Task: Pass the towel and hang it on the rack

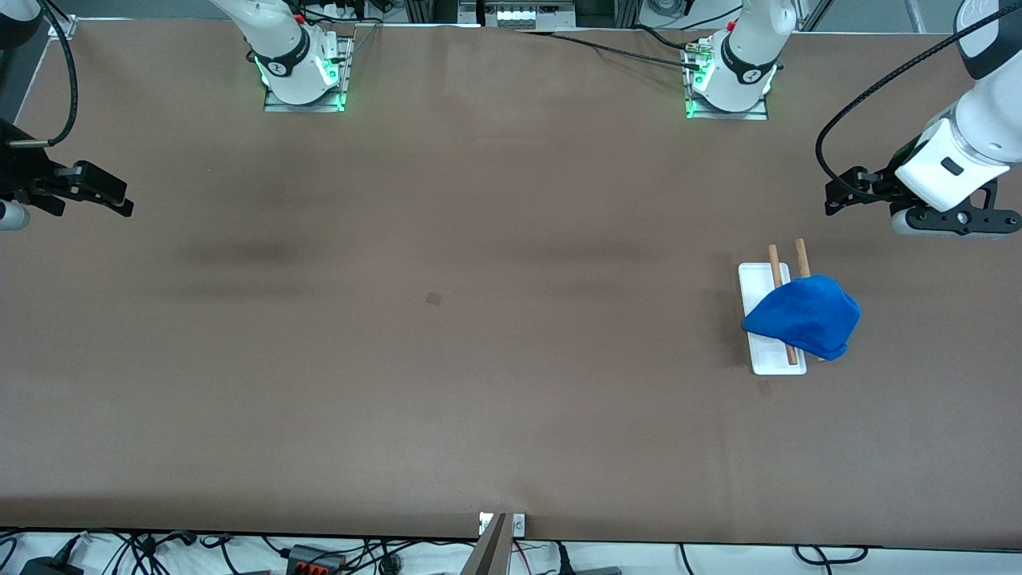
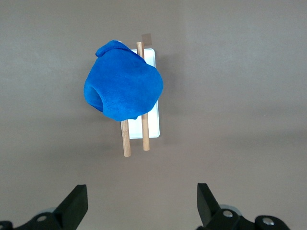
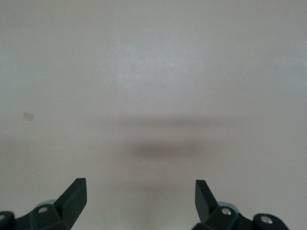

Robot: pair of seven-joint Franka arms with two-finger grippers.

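The blue towel (image 1: 806, 315) lies bunched over the two wooden rods of the rack (image 1: 773, 259), toward the left arm's end of the table. It covers most of the rods and part of the rack's white base. In the left wrist view the towel (image 2: 122, 88) sits on the rack (image 2: 126, 141), whose bare rod ends point toward my left gripper (image 2: 141, 201). My left gripper (image 1: 834, 200) hangs open and empty over the table beside the rack. My right gripper (image 1: 124, 200) waits open at the right arm's end of the table, with only bare table under it (image 3: 140, 196).
A small brown square mark (image 1: 433, 299) sits on the brown table near its middle. The arm bases (image 1: 303, 64) (image 1: 730, 76) stand along the edge farthest from the front camera. A metal clamp (image 1: 501, 527) and cables line the nearest edge.
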